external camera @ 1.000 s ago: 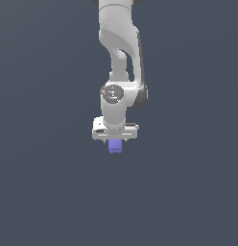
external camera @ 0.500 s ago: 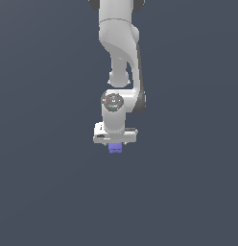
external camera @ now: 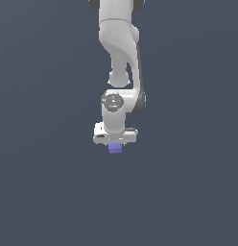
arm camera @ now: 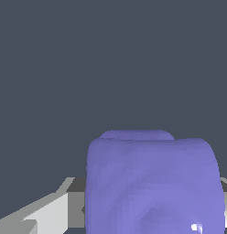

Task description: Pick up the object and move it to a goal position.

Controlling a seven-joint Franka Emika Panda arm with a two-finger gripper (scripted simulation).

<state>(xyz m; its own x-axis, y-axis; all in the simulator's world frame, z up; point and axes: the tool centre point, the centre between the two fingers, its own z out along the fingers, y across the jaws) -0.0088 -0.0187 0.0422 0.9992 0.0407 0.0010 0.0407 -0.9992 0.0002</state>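
The object (external camera: 115, 149) is a small purple-blue cube with rounded edges, and it hangs just under the white hand of the arm in the exterior view. My gripper (external camera: 115, 148) is shut on it, and the cube is much narrower than the hand above it. In the wrist view the object (arm camera: 152, 183) looms large and close, with light grey fingers (arm camera: 46, 212) showing beside it. The fingertips themselves are hidden behind the cube in the exterior view.
The white arm (external camera: 120, 53) comes down from the upper edge of the exterior view to the hand. A plain dark grey-blue background fills everything around it in both views.
The arm has folded lower over the last second. The gripper and the cube in it have barely shifted in the picture, and the fingers have closed on the cube.
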